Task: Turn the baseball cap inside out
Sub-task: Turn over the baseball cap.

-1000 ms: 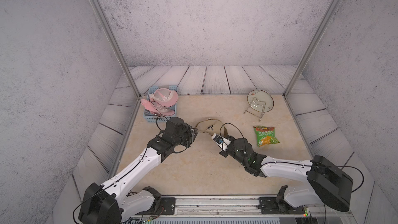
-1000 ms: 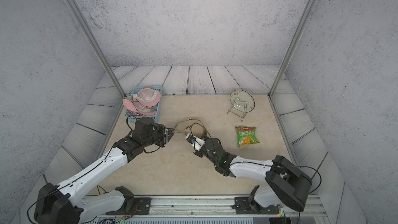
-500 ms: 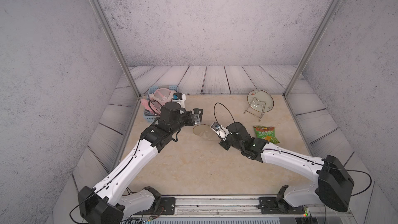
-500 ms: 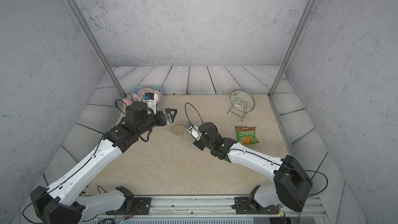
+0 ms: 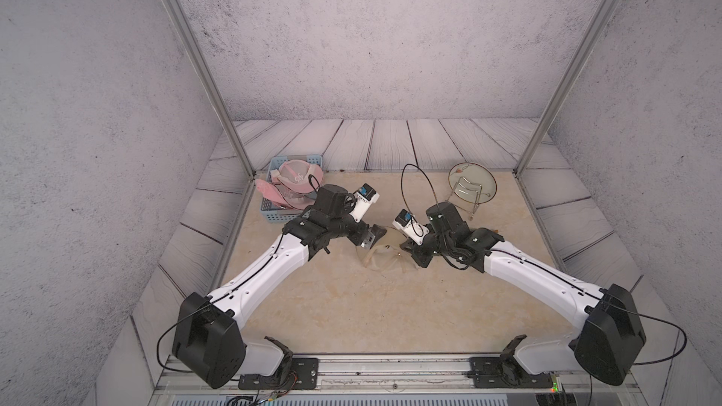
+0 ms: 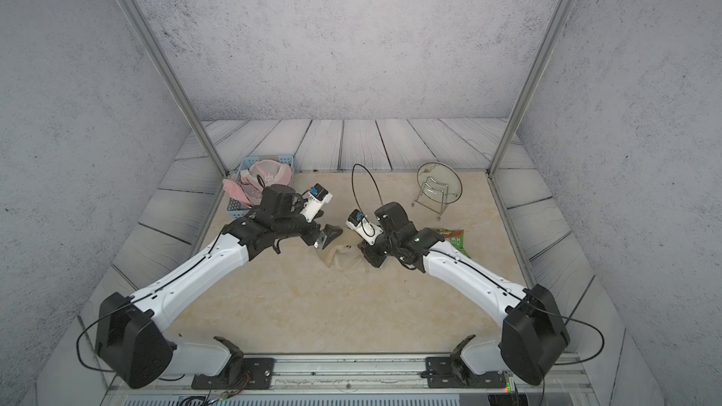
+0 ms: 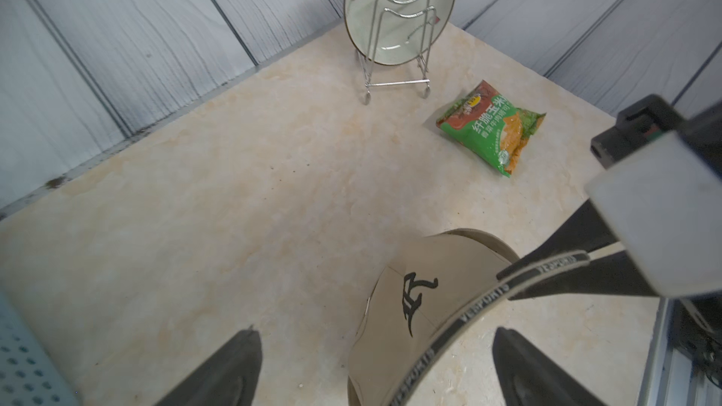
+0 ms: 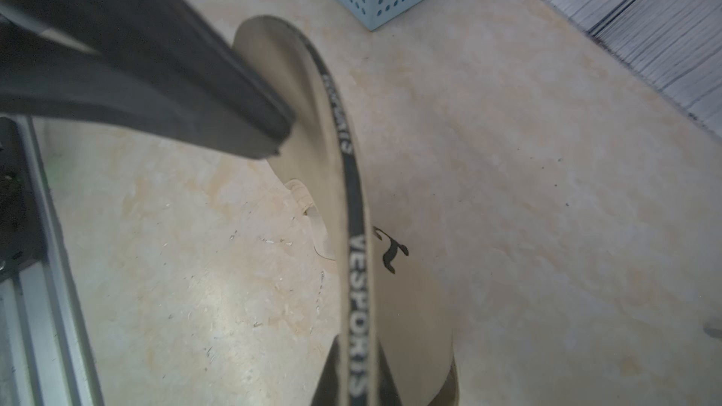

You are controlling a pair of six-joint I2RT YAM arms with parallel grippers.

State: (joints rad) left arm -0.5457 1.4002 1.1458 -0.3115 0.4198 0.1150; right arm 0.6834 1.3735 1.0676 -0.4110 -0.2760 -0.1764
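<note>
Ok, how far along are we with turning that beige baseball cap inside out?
Done: nothing yet, it seems. The beige baseball cap is held above the marble-look tabletop with its black embroidered logo on the outward-facing side.
In hand: the right gripper is shut on the cap's black lettered brim edge; the left gripper hangs open beside the crown.
Left: pushing the crown through the band.

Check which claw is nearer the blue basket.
Left. The left claw is open, between the blue basket and the beige cap. The right claw, shut on the cap's brim, is on the cap's far side from the basket.
</note>
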